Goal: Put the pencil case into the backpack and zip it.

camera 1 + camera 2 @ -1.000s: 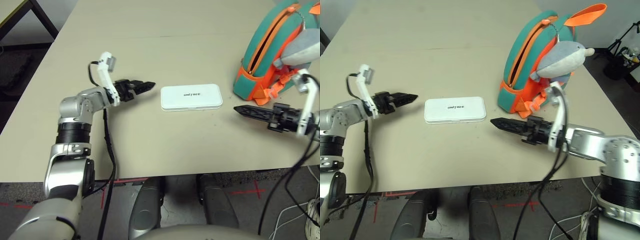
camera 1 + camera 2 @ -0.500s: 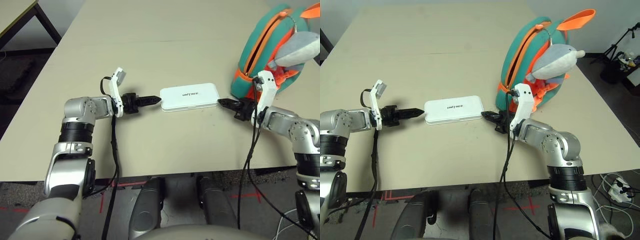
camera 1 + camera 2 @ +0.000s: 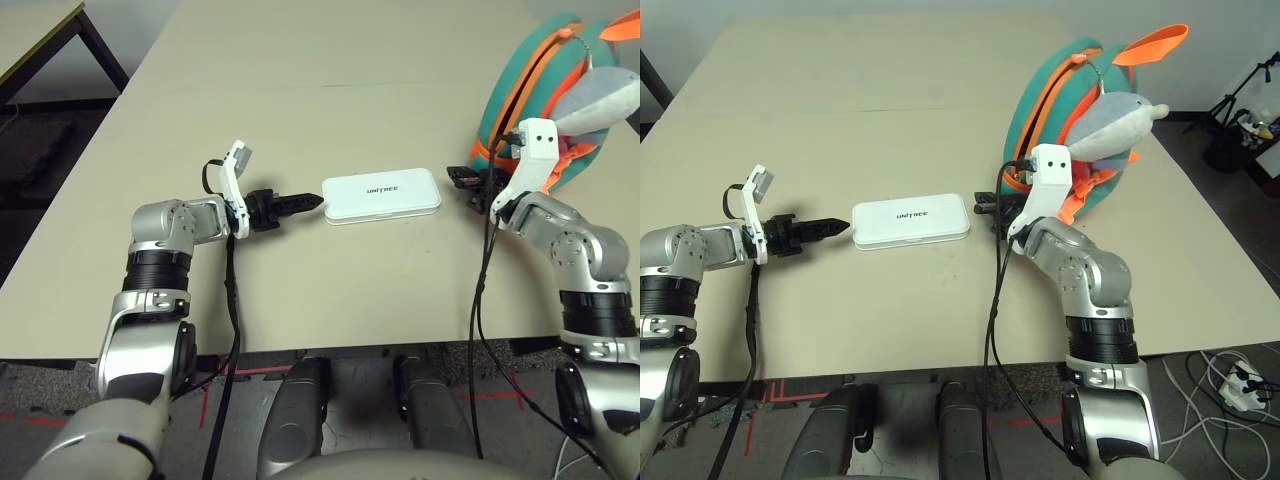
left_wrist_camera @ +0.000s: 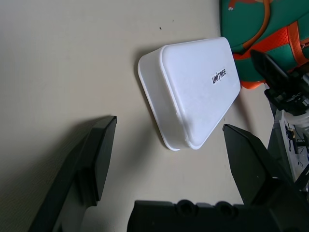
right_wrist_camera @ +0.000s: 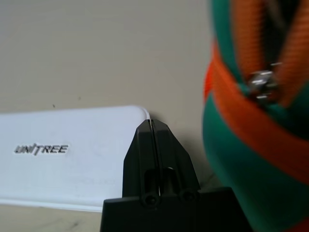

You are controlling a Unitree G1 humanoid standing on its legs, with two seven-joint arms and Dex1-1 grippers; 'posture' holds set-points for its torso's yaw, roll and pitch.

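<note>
White pencil case [image 3: 381, 195] is lying ungrasped on the tabletop [image 3: 300, 90]; the closed right hand [image 3: 985, 205] is retreating toward the backpack [image 3: 1050, 110] while the open left hand [image 4: 164, 159] is closing in.

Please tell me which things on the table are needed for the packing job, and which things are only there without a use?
Needed for the job:
- pencil case, flat on the table
- backpack, standing upright, zip open
- left gripper, open, beside the case's end
- right gripper, shut, between the case and the backpack

Only there:
- grey plush charm, hanging on the backpack
</note>
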